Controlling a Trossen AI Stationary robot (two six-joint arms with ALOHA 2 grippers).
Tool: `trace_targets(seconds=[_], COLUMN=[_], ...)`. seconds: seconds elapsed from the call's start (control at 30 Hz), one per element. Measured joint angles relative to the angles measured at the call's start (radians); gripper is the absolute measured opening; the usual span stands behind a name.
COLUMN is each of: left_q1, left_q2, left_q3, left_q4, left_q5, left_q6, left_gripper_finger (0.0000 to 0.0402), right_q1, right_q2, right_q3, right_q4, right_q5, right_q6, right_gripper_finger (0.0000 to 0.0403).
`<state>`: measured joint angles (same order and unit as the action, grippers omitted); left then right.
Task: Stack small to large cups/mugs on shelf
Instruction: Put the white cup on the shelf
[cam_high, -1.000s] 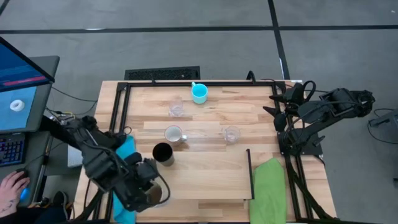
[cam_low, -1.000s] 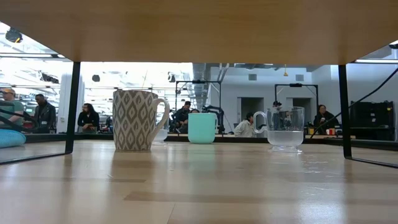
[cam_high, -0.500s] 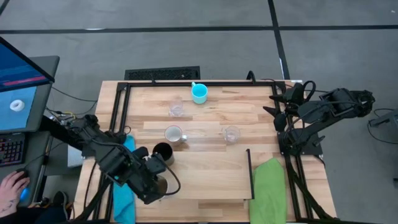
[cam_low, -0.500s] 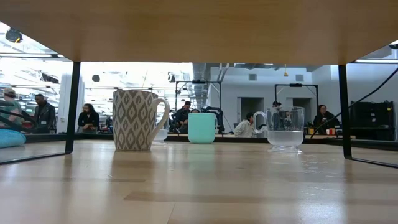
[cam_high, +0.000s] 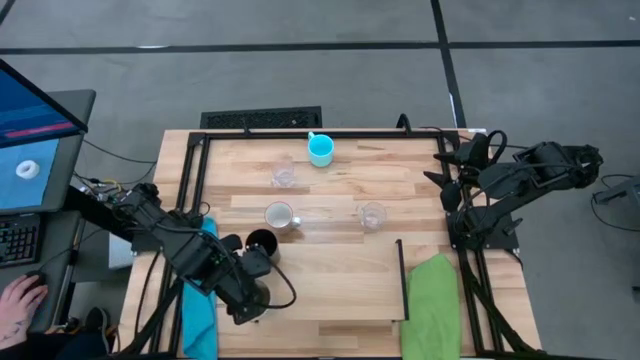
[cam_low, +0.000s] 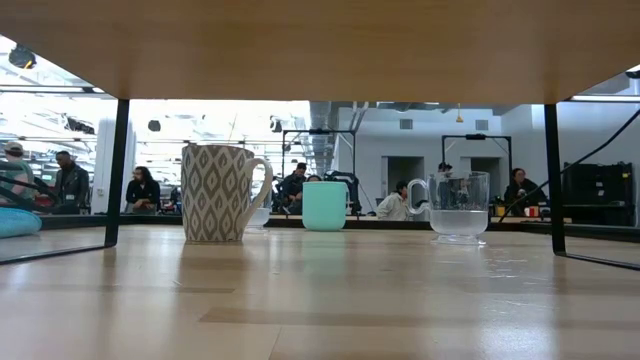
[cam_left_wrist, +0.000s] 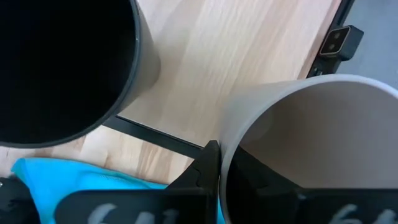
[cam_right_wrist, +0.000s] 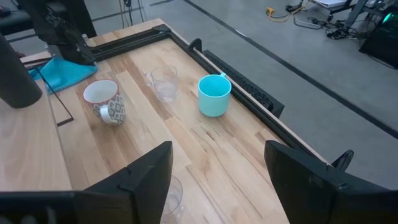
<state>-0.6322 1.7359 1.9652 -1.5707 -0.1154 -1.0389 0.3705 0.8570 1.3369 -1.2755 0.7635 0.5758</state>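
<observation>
My left gripper (cam_high: 255, 292) is shut on a beige mug (cam_left_wrist: 311, 143) over the shelf (cam_high: 340, 285), just near-side of the black tumbler (cam_high: 262, 243), which stands on the shelf. In the high view the gripper covers most of the beige mug. On the table beyond stand a patterned white mug (cam_high: 279, 214), two clear glasses (cam_high: 284, 175) (cam_high: 372, 214) and a blue mug (cam_high: 320, 150). My right gripper (cam_right_wrist: 217, 186) waits open above the table's right edge, nothing between its fingers. My left gripper pinches the beige mug's wall at the rim (cam_left_wrist: 222, 149), one finger (cam_left_wrist: 208, 165) outside and the other inside the mug. The fingers come from above, pointing steeply down. The mug stays upright with its mouth up; its base is hidden.
A blue cloth (cam_high: 205, 240) lies at the shelf's left end and a green cloth (cam_high: 435, 300) at the near right. The shelf's black rail (cam_left_wrist: 155, 134) runs below the held mug. A screen (cam_high: 35, 140) and a person's hand (cam_high: 15, 300) are off the table's left.
My left gripper has carried the beige mug from the near left corner toward the table's right and far side, closer to the black tumbler, sinking a little. It has stayed shut on the mug, which remains upright.
</observation>
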Motion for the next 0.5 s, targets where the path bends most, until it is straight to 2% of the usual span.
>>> trace_targets(seconds=[0.27,0.5], left_q1=[0.001,0.001], left_q2=[0.000,0.000], left_q3=[0.000,0.000], left_q4=[0.000,0.000], left_q5=[-0.010,-0.012], left_q6=[0.007,0.006], left_gripper_finger=[0.0026,0.0029], right_q1=[0.000,0.000], right_q2=[0.000,0.000], right_q3=[0.000,0.000], right_q4=[0.000,0.000], right_q5=[0.000,0.000], right_q6=[0.000,0.000], right_gripper_finger=[0.0279,0.0279])
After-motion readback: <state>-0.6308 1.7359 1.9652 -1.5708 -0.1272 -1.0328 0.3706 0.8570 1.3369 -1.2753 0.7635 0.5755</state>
